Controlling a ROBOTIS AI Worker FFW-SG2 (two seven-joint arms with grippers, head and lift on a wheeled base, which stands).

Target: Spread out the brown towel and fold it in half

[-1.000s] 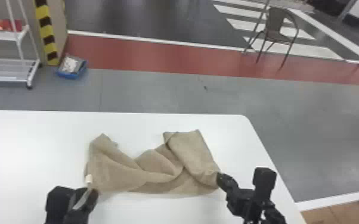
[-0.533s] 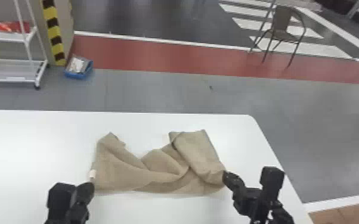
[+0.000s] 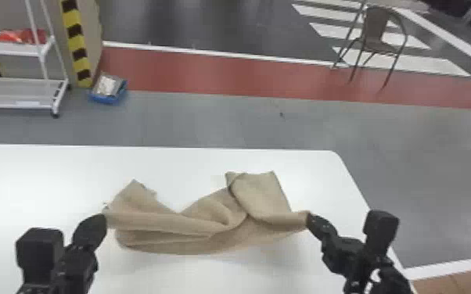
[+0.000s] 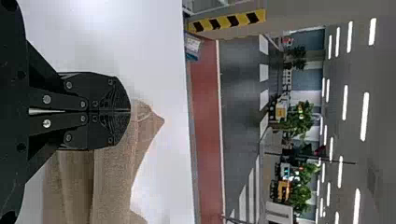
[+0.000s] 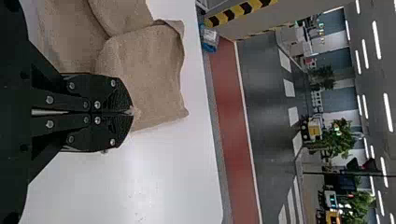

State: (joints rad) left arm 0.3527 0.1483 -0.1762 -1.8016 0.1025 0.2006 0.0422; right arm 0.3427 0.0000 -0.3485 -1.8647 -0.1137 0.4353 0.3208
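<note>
The brown towel (image 3: 191, 223) lies crumpled across the white table (image 3: 70, 168), its near edge bowed between both grippers. At its left end my left gripper (image 3: 103, 221) is shut on the towel; in the left wrist view the gripper (image 4: 130, 111) pinches the fabric at its closed tips, with a corner of towel (image 4: 149, 116) beyond. My right gripper (image 3: 310, 219) holds the drawn-out right end, and in the right wrist view its gripper (image 5: 131, 112) is closed on a small bit of towel (image 5: 149, 74). A folded-over flap lies at the towel's right part.
The table's far edge and right edge show beyond the towel. On the floor behind stand a white cart (image 3: 23, 94), a blue box (image 3: 108, 92) and a chair (image 3: 379, 35).
My left gripper has moved up to the towel's left end, and the near part of the towel appears slightly lifted. At the right end, the fabric is pulled out toward my right gripper.
</note>
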